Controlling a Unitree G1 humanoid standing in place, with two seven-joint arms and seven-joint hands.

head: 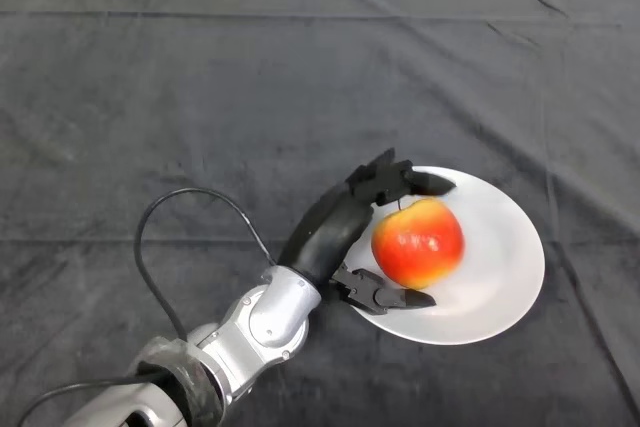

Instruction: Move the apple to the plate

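Head view: red-yellow apple on white plate, left hand cupped round the fruit

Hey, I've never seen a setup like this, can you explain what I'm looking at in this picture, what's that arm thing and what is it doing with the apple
This is a single view from a camera on a humanoid robot's head, looking down at a table under a dark grey cloth. The silver-grey arm entering from the lower left is the robot's left arm, ending in a black hand. On the cloth lies a round white plate. A red and yellow apple sits over the plate, and the hand's fingers and thumb curl around the apple from either side.
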